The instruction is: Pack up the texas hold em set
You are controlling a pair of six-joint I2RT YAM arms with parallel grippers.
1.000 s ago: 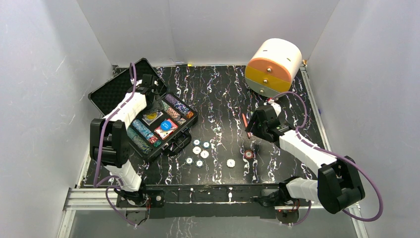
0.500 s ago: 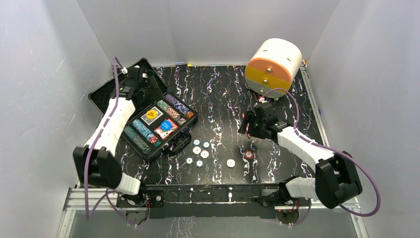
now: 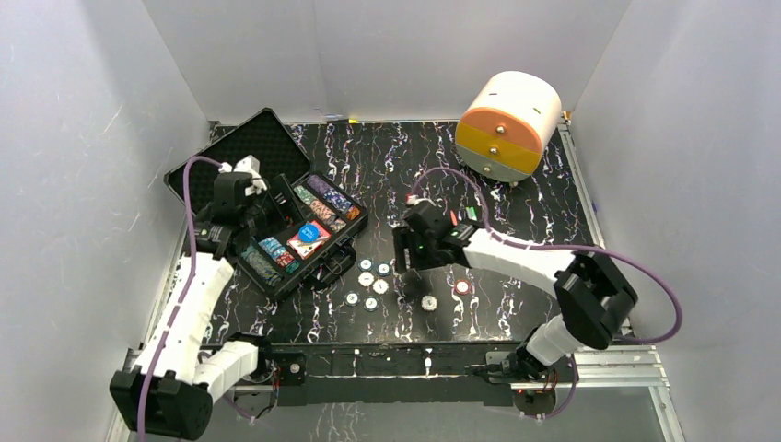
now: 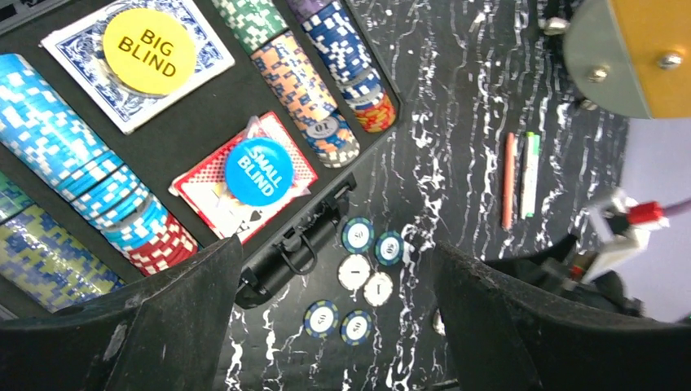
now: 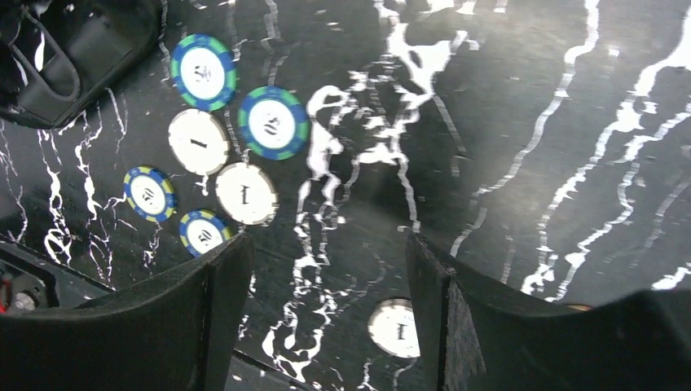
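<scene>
The black case (image 3: 207,161) lies open at the left, its compartments full of chip rows (image 4: 305,81). Inside, a BIG BLIND button (image 4: 149,51) rests on a blue-backed deck and a SMALL BLIND button (image 4: 259,171) on a red-backed deck (image 4: 292,156). My left gripper (image 3: 274,219) hovers open over the case, nothing between its fingers (image 4: 122,326). Several loose chips (image 3: 370,278) lie just right of the case. My right gripper (image 3: 403,267) hangs open above them, empty. A lone white chip (image 5: 395,328) sits beside its right finger (image 5: 456,326). A red chip (image 3: 461,287) lies further right.
A big orange-and-white cylinder (image 3: 509,124) stands at the back right. Red and green pens (image 4: 518,175) lie on the black marbled table (image 3: 405,175) in front of it. White walls close in on the left, back and right.
My left gripper drew back from the lid toward the case's near side. My right arm swung left from the pens to above the loose chips. Both jaws opened wider.
</scene>
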